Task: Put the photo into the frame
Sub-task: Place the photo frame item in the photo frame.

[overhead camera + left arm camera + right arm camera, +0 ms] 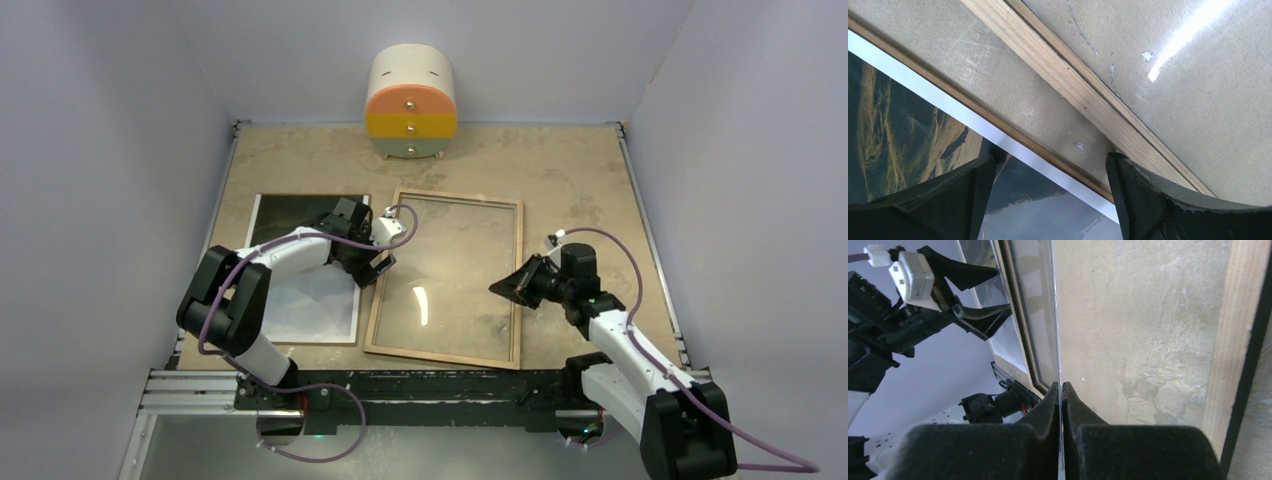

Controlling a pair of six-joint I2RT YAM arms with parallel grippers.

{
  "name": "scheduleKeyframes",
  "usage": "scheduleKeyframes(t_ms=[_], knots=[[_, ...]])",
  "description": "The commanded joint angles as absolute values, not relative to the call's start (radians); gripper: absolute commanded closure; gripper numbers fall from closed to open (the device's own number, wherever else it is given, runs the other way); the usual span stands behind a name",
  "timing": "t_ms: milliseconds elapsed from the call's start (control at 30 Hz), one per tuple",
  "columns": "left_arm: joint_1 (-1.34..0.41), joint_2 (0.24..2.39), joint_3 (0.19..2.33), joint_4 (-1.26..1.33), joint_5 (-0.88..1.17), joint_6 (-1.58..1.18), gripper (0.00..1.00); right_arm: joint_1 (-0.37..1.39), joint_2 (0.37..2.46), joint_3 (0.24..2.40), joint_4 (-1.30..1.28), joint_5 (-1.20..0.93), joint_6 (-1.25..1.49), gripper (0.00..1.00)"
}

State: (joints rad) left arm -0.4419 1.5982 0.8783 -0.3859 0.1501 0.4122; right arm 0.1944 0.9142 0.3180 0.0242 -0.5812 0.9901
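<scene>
The frame (445, 352) lies back-up in the middle of the table, light wood rails showing. Its rail also shows in the left wrist view (1073, 80) and the right wrist view (1233, 340). The photo (315, 305) lies face up to the left of the frame, a dark landscape with a white edge (898, 135), on a thin brown board. My left gripper (372, 262) is open, its fingers straddling the photo's right edge (1050, 159) beside the frame's left rail. My right gripper (505, 285) is shut on the edge of the clear glass pane (1055, 315), just inside the frame's right rail (1061, 385).
A small rounded drawer cabinet (412, 105), white, orange and yellow, stands at the back centre. Grey walls close in the table on the left, right and back. A metal rail (200, 385) runs along the near edge by the arm bases.
</scene>
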Motion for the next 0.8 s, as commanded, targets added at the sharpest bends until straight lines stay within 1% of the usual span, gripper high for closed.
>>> scheduleKeyframes(t_ms=[0, 133, 300, 767], knots=[[-0.453, 1.566, 0.874, -0.397, 0.211, 0.431, 0.15, 0.204, 0.893, 0.373, -0.012, -0.684, 1.003, 1.00], [-0.454, 1.565, 0.880, -0.400, 0.222, 0.428, 0.16, 0.204, 0.875, 0.371, -0.004, -0.705, 1.050, 1.00], [-0.454, 1.568, 0.883, -0.397, 0.227, 0.423, 0.16, 0.212, 0.867, 0.420, -0.013, -0.712, 1.070, 1.00], [-0.454, 1.566, 0.879, -0.393, 0.227, 0.421, 0.16, 0.263, 0.863, 0.486, -0.054, -0.685, 1.116, 1.00]])
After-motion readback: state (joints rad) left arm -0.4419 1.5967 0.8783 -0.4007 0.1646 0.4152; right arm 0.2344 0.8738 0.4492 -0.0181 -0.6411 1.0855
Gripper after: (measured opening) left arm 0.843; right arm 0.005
